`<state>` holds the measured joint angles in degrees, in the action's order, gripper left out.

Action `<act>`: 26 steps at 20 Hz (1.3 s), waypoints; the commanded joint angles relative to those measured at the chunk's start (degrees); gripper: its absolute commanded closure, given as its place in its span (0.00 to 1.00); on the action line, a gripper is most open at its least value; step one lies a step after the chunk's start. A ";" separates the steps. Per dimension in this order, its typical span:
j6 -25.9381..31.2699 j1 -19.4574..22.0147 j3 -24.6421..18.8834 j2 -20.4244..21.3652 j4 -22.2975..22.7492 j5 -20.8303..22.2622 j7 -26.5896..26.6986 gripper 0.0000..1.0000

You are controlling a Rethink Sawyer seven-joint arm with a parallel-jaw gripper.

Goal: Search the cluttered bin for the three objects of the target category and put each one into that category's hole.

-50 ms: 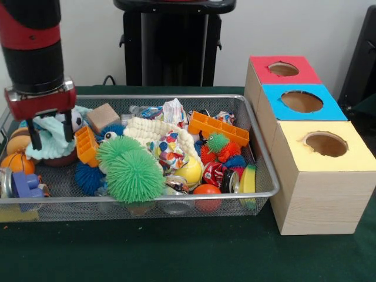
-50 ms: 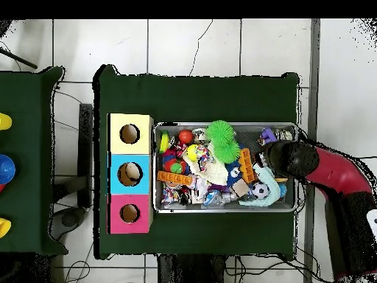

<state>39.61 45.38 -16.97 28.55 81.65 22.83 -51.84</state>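
One gripper, fingers spread, straddles pale blue cloth at frame left | bin clutter lies rightward | three-hole box far right.

Wire bin on table; three-hole box stands just beside its right end in the front view, holes in a row from back to front. In bin: spiky ball at front centre, knitted cloth behind it, slotted block toward back right, cans at front right, small balls at left end. Gripper hangs over the left end, above a soft toy.
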 commanded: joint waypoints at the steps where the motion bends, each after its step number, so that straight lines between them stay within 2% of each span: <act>1: 2.82 1.77 -9.98 -6.01 -2.01 6.28 19.83 0.00; 8: 0.39 1.72 -9.86 -6.23 -2.05 12.60 18.58 0.00; 11: 0.43 1.15 -9.63 -6.25 -2.62 14.44 17.13 0.00; 17: -1.92 3.13 -11.96 -7.24 -1.97 16.70 16.23 0.00; 21: -2.24 5.42 -14.50 -9.49 -2.94 17.22 17.82 0.00; 26: -1.76 9.30 -17.74 -13.94 -5.96 18.80 22.98 0.00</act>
<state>39.61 51.51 -28.62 20.99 79.42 37.08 -48.82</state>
